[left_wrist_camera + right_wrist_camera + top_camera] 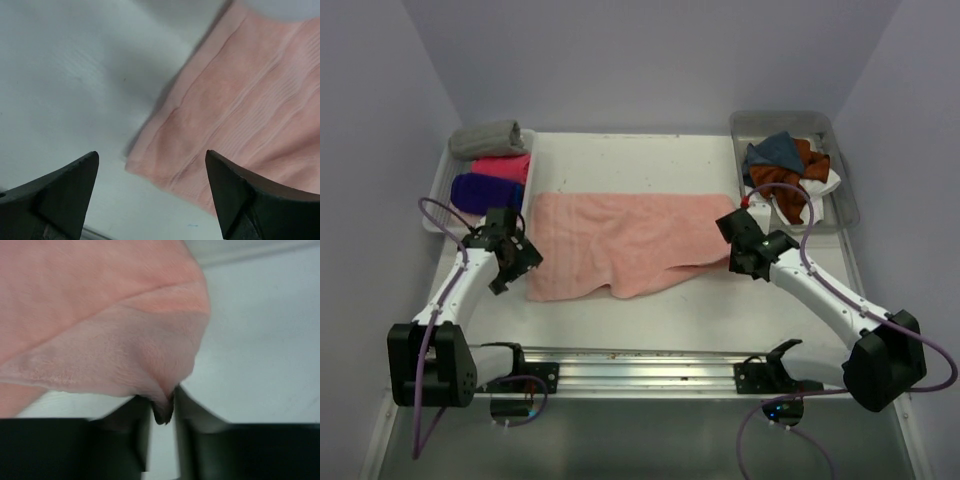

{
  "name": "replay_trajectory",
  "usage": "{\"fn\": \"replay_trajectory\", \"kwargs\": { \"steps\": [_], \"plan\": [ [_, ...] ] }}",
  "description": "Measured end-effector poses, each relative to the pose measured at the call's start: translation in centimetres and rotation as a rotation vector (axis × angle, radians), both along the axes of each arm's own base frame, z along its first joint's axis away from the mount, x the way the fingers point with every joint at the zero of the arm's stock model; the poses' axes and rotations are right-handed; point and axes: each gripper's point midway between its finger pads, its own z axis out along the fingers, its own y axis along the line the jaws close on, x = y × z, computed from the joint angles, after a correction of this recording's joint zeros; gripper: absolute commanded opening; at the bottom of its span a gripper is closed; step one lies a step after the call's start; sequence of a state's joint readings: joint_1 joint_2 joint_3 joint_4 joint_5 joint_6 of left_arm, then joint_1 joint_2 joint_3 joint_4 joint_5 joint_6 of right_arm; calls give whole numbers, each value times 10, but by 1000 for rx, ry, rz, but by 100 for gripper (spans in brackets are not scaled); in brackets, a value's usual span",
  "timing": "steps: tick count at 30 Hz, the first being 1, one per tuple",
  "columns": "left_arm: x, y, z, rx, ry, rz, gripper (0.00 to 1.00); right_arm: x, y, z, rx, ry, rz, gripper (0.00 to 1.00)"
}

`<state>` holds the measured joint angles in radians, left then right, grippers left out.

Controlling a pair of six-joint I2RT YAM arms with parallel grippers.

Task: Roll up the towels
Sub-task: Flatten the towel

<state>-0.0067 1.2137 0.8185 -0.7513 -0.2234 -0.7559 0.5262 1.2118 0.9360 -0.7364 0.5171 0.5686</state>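
Observation:
A salmon pink towel (620, 245) lies spread flat across the middle of the table. My left gripper (520, 260) hovers open just off its left end. In the left wrist view the towel's near left corner (240, 110) lies ahead of and between the wide-spread fingers of the left gripper (151, 155), apart from both. My right gripper (732, 250) is at the towel's right end. The right wrist view shows the right gripper (162, 402) shut on a pinch of the towel's edge (100, 315), which is lifted a little off the table.
A tray (440, 190) at the back left holds rolled grey (488, 138), hot pink (502, 167) and purple (485, 192) towels. Another tray (845, 200) at the back right holds loose teal (775, 152), rust orange (798, 195) and white cloths. A metal rail (640, 365) runs along the near edge.

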Motion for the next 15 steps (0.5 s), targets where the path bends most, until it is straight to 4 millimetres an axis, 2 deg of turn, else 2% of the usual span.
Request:
{"fn": "replay_trajectory", "kwargs": {
  "steps": [1, 3, 4, 6, 9, 10, 15],
  "plan": [
    [-12, -1, -9, -6, 37, 5, 92, -12, -9, -13, -29, 51, -23, 51],
    [-30, -2, -21, -16, 97, 13, 92, -30, -24, -27, -69, 122, -61, 59],
    [-37, -3, -25, -19, 122, 19, 90, -35, -29, -29, -77, 144, -77, 60],
    [-42, -6, -27, -25, 142, 27, 88, -37, -33, -28, -75, 146, -103, 60],
    [-44, -9, -33, -32, 149, 37, 77, -35, -32, -25, -65, 137, -113, 60],
    [-47, -9, -38, -32, 161, 38, 70, -34, -31, -24, -62, 133, -114, 61],
    [-64, -17, -70, -67, 258, 50, 53, -30, -28, -18, -47, 115, -118, 62]
  ]
}}
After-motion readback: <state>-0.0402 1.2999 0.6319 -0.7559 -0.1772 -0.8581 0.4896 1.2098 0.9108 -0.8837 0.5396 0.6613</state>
